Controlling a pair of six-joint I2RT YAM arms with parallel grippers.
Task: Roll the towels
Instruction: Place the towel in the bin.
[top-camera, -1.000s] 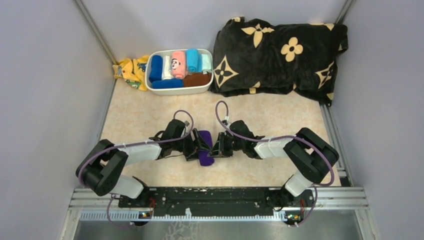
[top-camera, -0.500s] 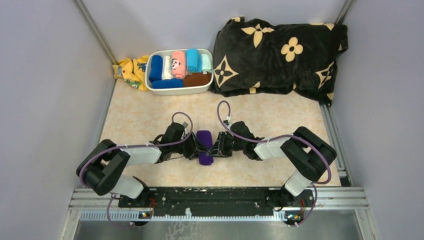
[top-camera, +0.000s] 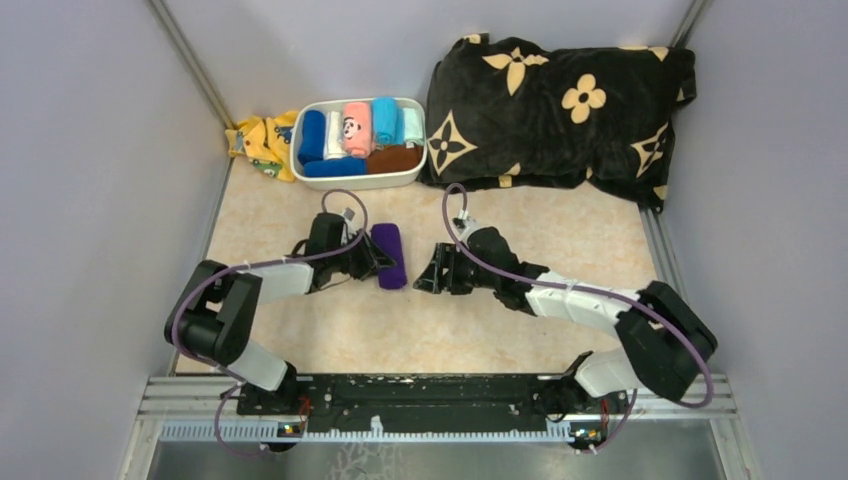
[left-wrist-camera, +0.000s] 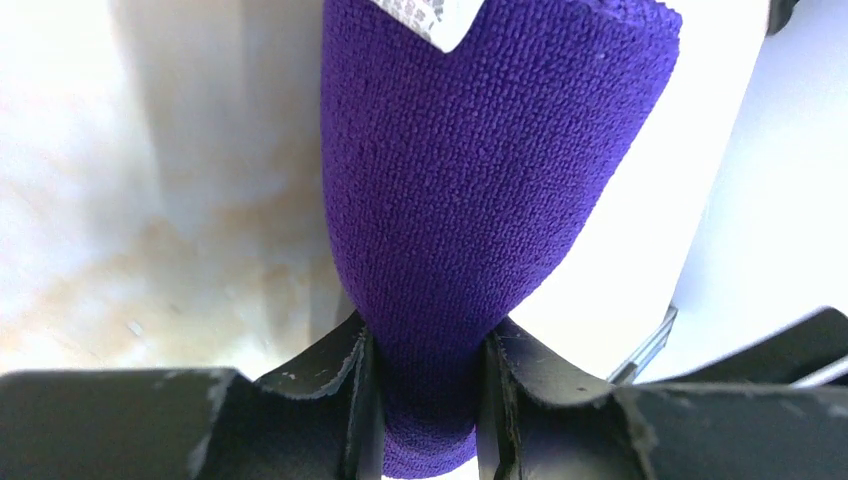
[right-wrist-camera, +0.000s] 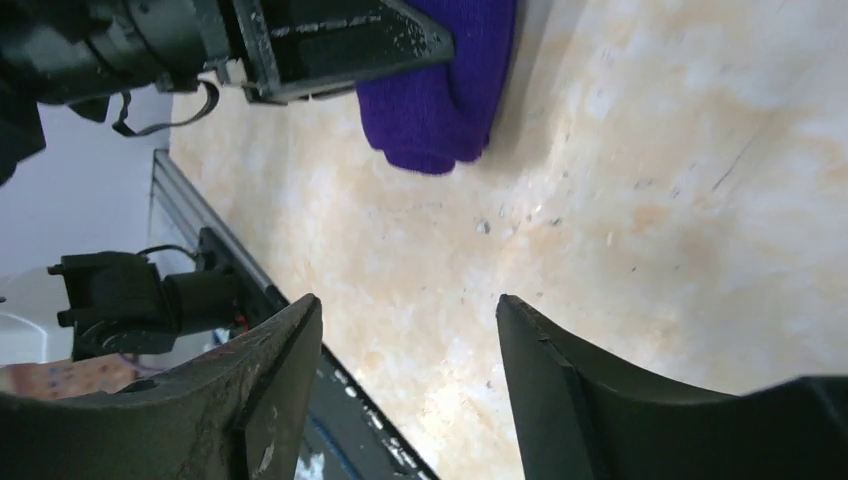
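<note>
The purple towel (top-camera: 389, 255) is a tight roll above the beige tabletop, left of centre. My left gripper (top-camera: 379, 263) is shut on its near end; in the left wrist view both fingers (left-wrist-camera: 340, 370) pinch the roll (left-wrist-camera: 480, 180), with the gripper (left-wrist-camera: 425, 345) squeezing it narrow. My right gripper (top-camera: 424, 275) stands open a short way right of the roll, touching nothing. The right wrist view shows its jaws (right-wrist-camera: 408, 310) wide over bare table, the purple roll (right-wrist-camera: 440, 100) ahead. The pink panda towel (top-camera: 356, 128) sits rolled in the white bin.
The white bin (top-camera: 358, 183) at the back left holds several rolled cloths. A yellow patterned cloth (top-camera: 258, 140) lies to its left. The big black flowered blanket (top-camera: 560, 100) fills the back right. Grey walls stand on both sides, and a metal rail (top-camera: 440, 395) runs along the near edge.
My right gripper has opened, let go of the purple roll and risen a little. The left gripper closed on the roll and carried it back and left.
</note>
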